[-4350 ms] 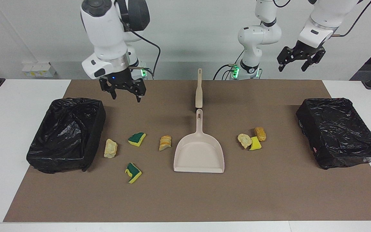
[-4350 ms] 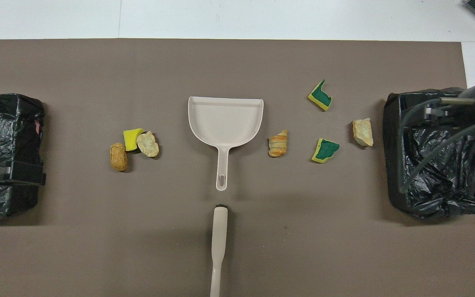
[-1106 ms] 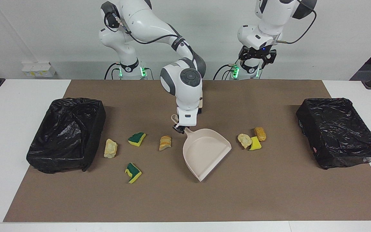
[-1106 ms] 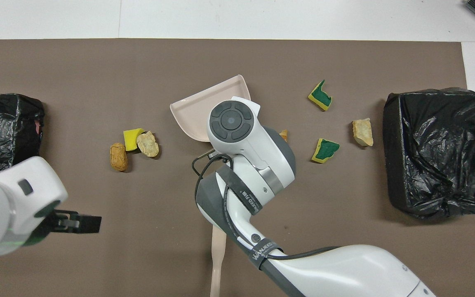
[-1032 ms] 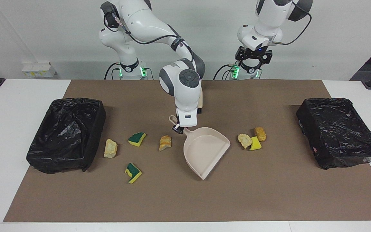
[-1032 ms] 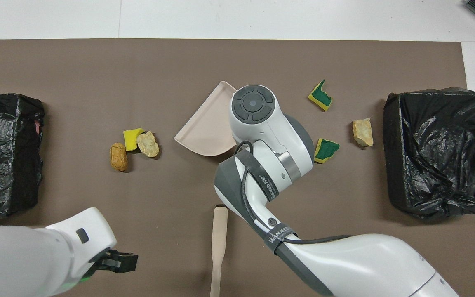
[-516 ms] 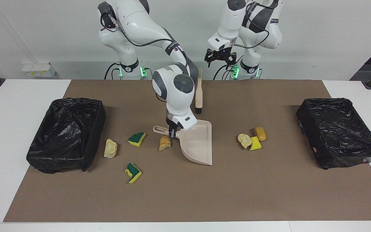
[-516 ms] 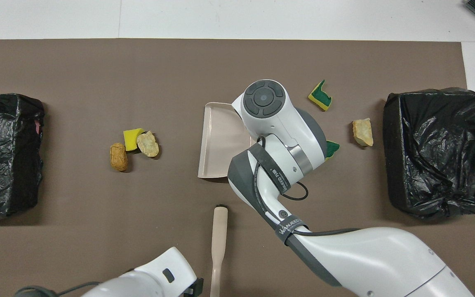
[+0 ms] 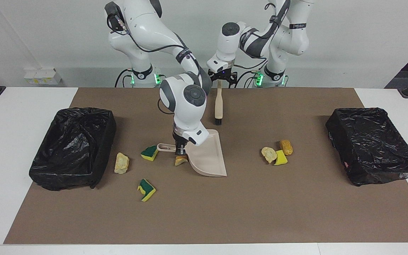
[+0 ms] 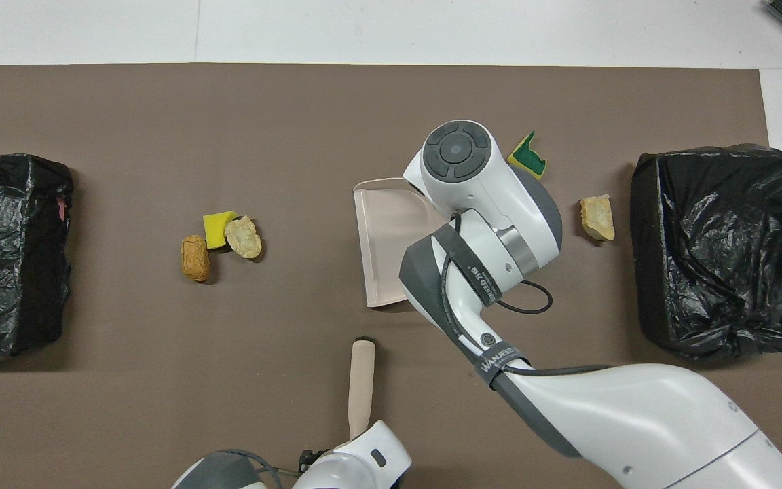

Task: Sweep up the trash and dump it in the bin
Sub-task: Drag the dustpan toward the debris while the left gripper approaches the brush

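My right gripper (image 9: 180, 148) is shut on the handle of the beige dustpan (image 9: 207, 156), which is tilted on edge with its mouth toward the left arm's end. A bread chunk (image 9: 181, 160) lies just under that hand, a green sponge piece (image 9: 149, 153) beside the handle's tip. More trash: a beige chunk (image 9: 121, 163), another green sponge piece (image 9: 146, 189), and a cluster of a tan chunk (image 9: 268, 154), yellow sponge (image 9: 281, 158) and orange chunk (image 9: 286, 147). My left gripper (image 9: 220, 77) is open, its fingers on either side of the brush (image 9: 219, 102) handle's end.
Two black-lined bins stand on the brown mat, one (image 9: 103, 141) at the right arm's end, the other (image 9: 374, 113) at the left arm's end. In the overhead view my right arm covers much of the dustpan (image 10: 387, 238) and some trash.
My right gripper has turned the dustpan and carried it toward the right arm's end. My left arm has swung in and come down over the brush handle.
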You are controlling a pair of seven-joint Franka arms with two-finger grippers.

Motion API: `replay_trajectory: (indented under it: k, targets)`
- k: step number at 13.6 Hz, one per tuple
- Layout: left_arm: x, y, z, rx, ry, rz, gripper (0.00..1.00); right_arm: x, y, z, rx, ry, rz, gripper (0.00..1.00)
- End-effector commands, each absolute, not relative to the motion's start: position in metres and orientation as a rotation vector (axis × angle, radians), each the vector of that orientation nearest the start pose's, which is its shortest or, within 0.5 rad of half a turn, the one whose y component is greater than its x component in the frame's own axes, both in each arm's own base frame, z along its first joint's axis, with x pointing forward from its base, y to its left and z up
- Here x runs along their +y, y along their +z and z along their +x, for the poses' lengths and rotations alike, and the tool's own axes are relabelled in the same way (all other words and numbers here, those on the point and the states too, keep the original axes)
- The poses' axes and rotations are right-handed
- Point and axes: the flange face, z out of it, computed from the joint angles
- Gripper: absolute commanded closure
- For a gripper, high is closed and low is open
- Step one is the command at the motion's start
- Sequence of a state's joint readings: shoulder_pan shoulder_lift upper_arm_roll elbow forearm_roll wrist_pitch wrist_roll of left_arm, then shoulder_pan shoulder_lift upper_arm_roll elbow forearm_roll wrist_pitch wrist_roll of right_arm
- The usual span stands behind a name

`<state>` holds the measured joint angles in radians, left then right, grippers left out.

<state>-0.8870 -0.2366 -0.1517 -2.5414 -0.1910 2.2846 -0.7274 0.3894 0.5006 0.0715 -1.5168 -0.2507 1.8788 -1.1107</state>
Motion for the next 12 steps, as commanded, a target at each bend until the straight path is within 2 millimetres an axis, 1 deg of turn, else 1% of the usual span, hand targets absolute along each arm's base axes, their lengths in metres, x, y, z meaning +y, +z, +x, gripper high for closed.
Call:
replay_trajectory:
  k: [1,2,3,5,6,7,8,9,10,12]
  targets:
    - [-0.378,0.347,0.207,0.271,0.154,-3.192,0.00,0.279,0.355,0.610,2.205,-0.296,1.996,1.00]
    - [-0.377,0.337,0.204,0.250,0.171,-3.177,0.00,0.281,0.345,0.607,2.187,-0.278,2.015,1.00]
    - [-0.378,0.336,0.197,0.252,0.176,-3.171,0.00,0.289,0.340,0.602,2.174,-0.268,2.025,1.00]
    - [-0.378,0.335,0.193,0.214,0.193,-3.157,0.00,0.291,0.340,0.601,2.157,-0.264,2.045,1.00]
    - [-0.379,0.336,0.191,0.204,0.192,-3.158,0.23,0.292,0.341,0.600,2.148,-0.262,2.057,1.00]
    - [-0.379,0.336,0.191,0.192,0.193,-3.159,0.70,0.296,0.341,0.598,2.138,-0.255,2.073,1.00]
    - [-0.379,0.336,0.191,0.180,0.194,-3.158,1.00,0.296,0.340,0.597,2.123,-0.260,2.087,1.00]
    - [-0.379,0.335,0.192,0.175,0.198,-3.156,1.00,0.300,0.342,0.594,2.116,-0.264,2.093,1.00]
    - [-0.379,0.336,0.192,0.179,0.203,-3.152,1.00,0.300,0.341,0.594,2.111,-0.268,2.099,1.00]
    - [-0.373,0.340,0.197,0.169,0.232,-3.129,1.00,0.302,0.342,0.594,2.109,-0.263,2.112,1.00]
